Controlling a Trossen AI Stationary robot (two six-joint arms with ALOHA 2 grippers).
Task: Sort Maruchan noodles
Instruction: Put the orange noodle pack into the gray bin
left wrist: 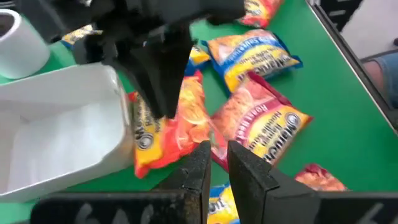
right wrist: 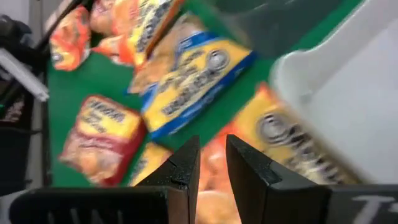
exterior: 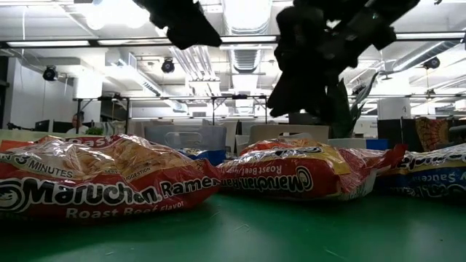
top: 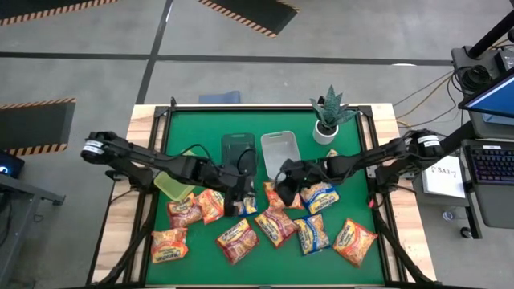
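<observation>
Several Maruchan packets lie flat on the near half of the green mat: red ones (top: 237, 239) (exterior: 95, 185), orange ones (top: 210, 205) (top: 354, 241), blue-and-yellow ones (top: 312, 233) (right wrist: 193, 87). My left gripper (top: 238, 195) (left wrist: 217, 162) hangs over the packets in front of the dark bin, its fingers shut to a narrow slit, and holds nothing. My right gripper (top: 285, 183) (right wrist: 212, 158) hovers over an orange packet (left wrist: 168, 127) beside the grey bin's near end, partly open and holding nothing. In the low view both grippers (exterior: 186, 25) (exterior: 306, 80) stand above the packets.
Three bins stand on the mat: a green one (top: 171, 186) at the left, a dark one (top: 238, 148) and a grey one (top: 279, 148) (left wrist: 56, 130) side by side in the middle. A potted plant (top: 329, 116) is at the far right. Bare mat shows along the near edge.
</observation>
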